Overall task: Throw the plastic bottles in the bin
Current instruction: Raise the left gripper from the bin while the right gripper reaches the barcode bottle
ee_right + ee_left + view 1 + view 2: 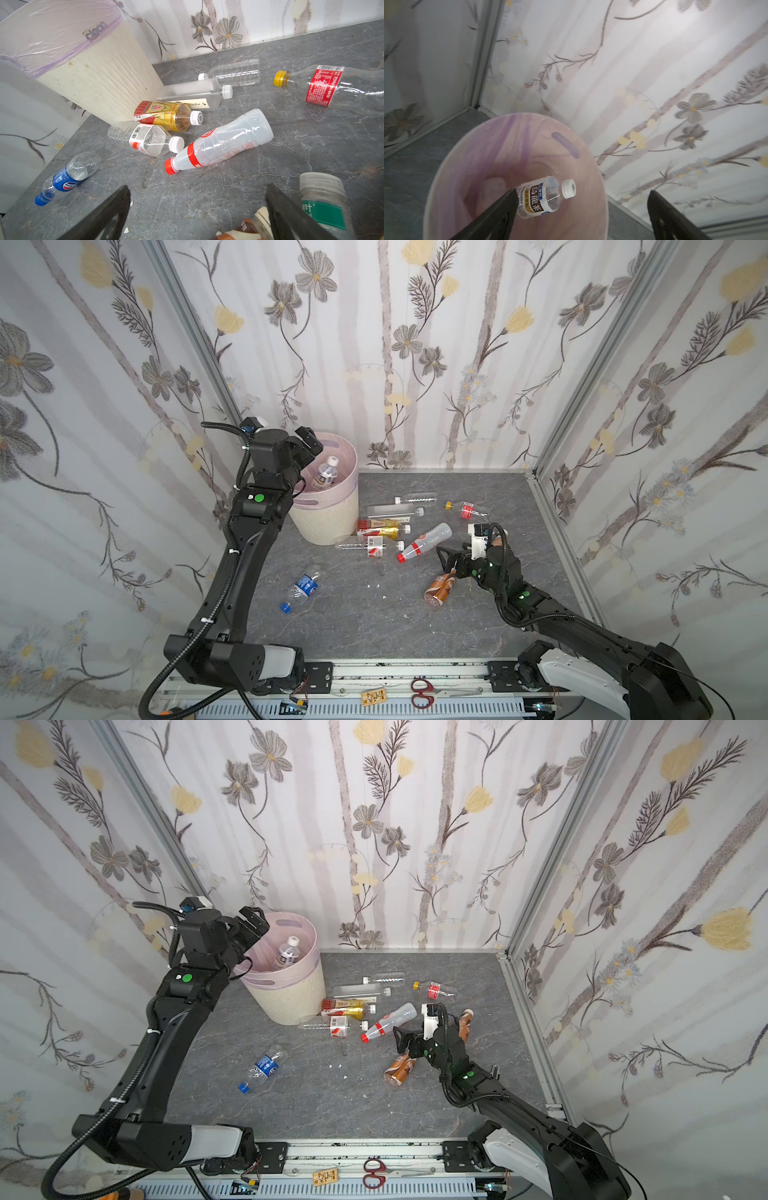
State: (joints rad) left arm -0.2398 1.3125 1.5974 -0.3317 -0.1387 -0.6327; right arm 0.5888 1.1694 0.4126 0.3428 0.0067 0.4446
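The cream ribbed bin (pixel 328 522) (pixel 291 1002) with its pink liner stands at the back left. Inside it a clear bottle (pixel 326 475) (pixel 542 197) with a white cap and brown label is falling free. My left gripper (pixel 313 450) (pixel 582 194) hangs open over the bin's rim, holding nothing. Several plastic bottles lie on the grey table beside the bin, among them a red-capped frosted one (pixel 424 541) (pixel 224 141) and a yellow-capped one (pixel 467 509). My right gripper (pixel 446 564) (pixel 198 191) is open low over the table, a brown bottle (pixel 440 589) (pixel 245 230) next to one finger.
A blue-labelled bottle (pixel 303 587) lies alone at the front left. A clear green-labelled bottle (pixel 324 207) sits close by the right gripper. Flowered walls close in three sides. Red scissors (pixel 422 693) and a small tag rest on the front rail.
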